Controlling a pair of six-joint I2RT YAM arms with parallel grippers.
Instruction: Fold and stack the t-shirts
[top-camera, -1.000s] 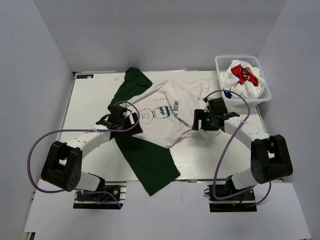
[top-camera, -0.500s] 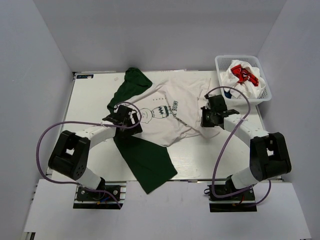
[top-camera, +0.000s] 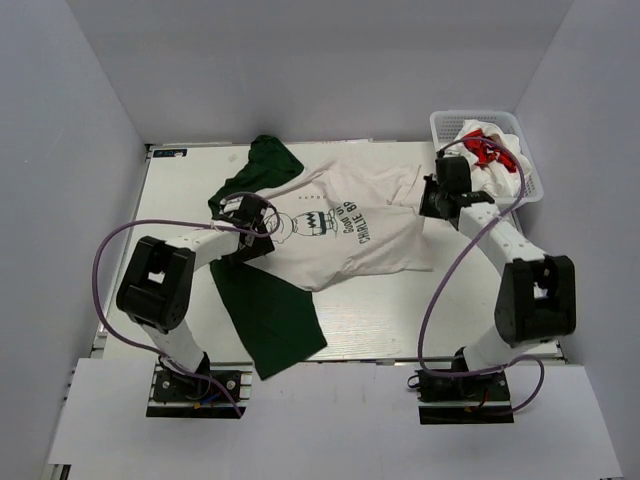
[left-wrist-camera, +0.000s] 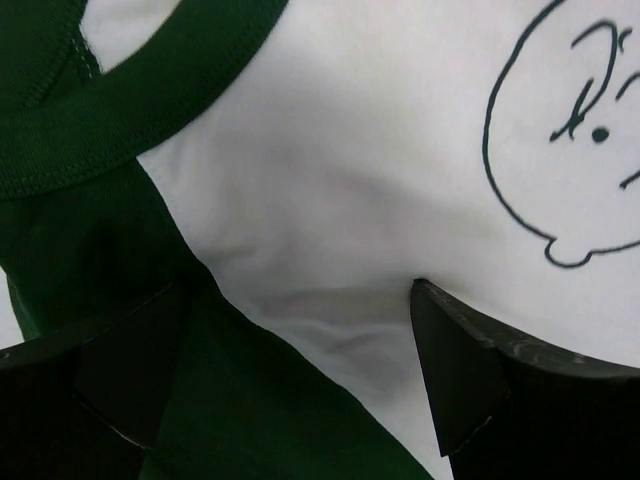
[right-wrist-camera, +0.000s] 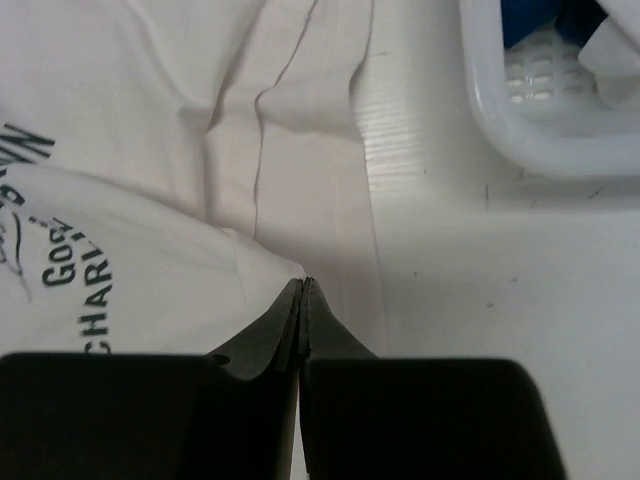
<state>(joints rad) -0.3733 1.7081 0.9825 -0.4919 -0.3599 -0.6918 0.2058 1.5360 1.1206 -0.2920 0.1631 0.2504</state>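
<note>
Smoothing the t-shirt (top-camera: 350, 225) flat on the white table (top-camera: 450, 320), between bare grey walls (top-camera: 300, 70), probably wants a gentle, level pull. It lies face up mid-table, the right gripper (right-wrist-camera: 302, 290) pinched on its edge near the basket (right-wrist-camera: 540, 140) and the left gripper (left-wrist-camera: 295, 300) spread apart over the sleeve seam.

Right wrist view: basket (right-wrist-camera: 520, 130) cut off far and right; lettering (right-wrist-camera: 60, 270) on t-shirt (right-wrist-camera: 150, 120) runs off left. Left wrist view: drawn face (left-wrist-camera: 570, 180) cut off at right.
</note>
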